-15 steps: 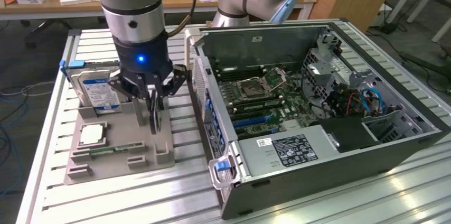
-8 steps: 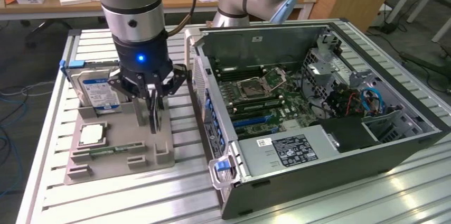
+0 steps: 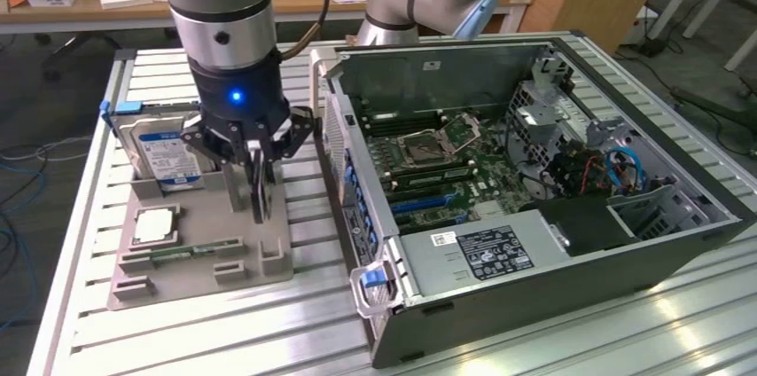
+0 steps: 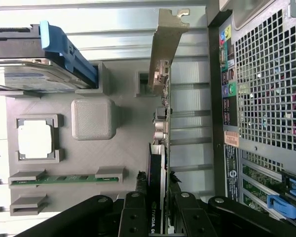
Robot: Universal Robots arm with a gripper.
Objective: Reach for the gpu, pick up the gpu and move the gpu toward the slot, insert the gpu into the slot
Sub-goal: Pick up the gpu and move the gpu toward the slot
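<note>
I see the gripper clamped on the gpu. The card stands on edge, silver bracket at its far end, between the grey tray holding the hard drive and the computer case.

Slatted aluminium table, wooden desk behind, grey floor with loose cables

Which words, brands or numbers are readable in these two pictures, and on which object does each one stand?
"NVIDIA QU", cut off at the picture's edge: on the gpu, seen in the wrist view.
hard drive: the print on its blue label is too small to read.
power supply: the print on its white label is too small to read.
rear panel stickers on the computer case: blurred, not readable.
</note>
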